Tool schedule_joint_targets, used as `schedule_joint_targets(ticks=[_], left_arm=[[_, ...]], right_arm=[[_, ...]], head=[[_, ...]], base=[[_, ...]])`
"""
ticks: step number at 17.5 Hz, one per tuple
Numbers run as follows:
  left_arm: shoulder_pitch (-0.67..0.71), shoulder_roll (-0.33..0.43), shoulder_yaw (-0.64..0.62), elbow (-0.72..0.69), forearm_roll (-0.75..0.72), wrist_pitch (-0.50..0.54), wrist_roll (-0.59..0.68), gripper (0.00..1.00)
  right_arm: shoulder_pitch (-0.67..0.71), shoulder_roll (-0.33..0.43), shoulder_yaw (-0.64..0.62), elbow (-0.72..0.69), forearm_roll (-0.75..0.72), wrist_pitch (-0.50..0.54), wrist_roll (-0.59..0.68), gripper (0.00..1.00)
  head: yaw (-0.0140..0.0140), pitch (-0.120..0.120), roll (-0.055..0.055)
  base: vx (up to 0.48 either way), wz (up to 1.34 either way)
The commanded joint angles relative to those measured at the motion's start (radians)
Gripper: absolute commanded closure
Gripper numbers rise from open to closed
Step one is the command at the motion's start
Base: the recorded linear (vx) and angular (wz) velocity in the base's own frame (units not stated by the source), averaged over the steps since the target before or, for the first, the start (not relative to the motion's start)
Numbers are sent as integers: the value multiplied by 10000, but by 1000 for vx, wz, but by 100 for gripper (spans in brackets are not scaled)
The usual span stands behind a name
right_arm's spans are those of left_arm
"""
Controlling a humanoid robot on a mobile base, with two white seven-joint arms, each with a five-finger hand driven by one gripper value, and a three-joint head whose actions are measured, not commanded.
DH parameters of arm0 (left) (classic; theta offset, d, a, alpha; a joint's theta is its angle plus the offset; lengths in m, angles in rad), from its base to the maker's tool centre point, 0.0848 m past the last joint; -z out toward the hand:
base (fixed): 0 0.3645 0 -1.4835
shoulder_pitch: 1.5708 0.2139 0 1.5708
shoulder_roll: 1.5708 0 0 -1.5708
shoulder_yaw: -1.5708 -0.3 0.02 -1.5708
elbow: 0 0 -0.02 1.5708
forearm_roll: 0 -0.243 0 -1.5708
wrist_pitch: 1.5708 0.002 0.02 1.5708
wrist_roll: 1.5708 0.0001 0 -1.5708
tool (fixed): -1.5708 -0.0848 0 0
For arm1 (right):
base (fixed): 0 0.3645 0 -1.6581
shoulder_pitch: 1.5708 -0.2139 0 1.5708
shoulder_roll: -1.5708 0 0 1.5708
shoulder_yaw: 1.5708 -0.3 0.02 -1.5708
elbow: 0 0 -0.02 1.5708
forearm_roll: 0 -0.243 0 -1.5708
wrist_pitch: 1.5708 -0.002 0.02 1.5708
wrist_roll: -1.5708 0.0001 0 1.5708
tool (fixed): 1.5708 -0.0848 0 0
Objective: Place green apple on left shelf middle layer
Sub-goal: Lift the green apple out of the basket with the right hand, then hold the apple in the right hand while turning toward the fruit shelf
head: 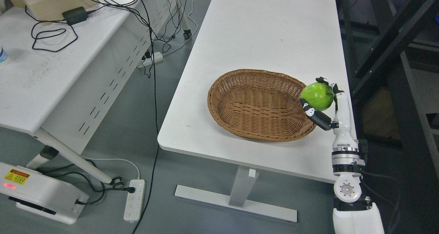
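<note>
**A robotics lab or test room**

Plain white height-adjustable counters (267, 38) stand on a grey floor (137, 131). Black cables (151, 55) trail from the left counter (51, 76) down to power strips (134, 199), one lying near that counter's foot. A power adapter (74, 15) sits near its far edge. Dark metal racking (387, 38) lines the right side.

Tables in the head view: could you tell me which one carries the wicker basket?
The right-hand table carries the wicker basket; the left table holds cables and a box.

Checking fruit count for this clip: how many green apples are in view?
1. The green apple is gripped in the right hand above the wicker basket's right rim. The basket interior shows none hidden.
</note>
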Motion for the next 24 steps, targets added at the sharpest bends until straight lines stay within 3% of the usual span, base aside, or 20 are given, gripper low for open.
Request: schedule_joint_targets(ticks=[1, 24], left_arm=[[92, 175, 0, 0, 0, 9, 5, 0], [92, 175, 0, 0, 0, 9, 5, 0]], right_arm=[[835, 215, -451, -996, -299, -61, 48, 100], [1020, 369, -98, -935, -223, -245, 110, 100]], head=[[0, 0, 0], [0, 0, 0]], base=[[-17, -10], [-108, -123]])
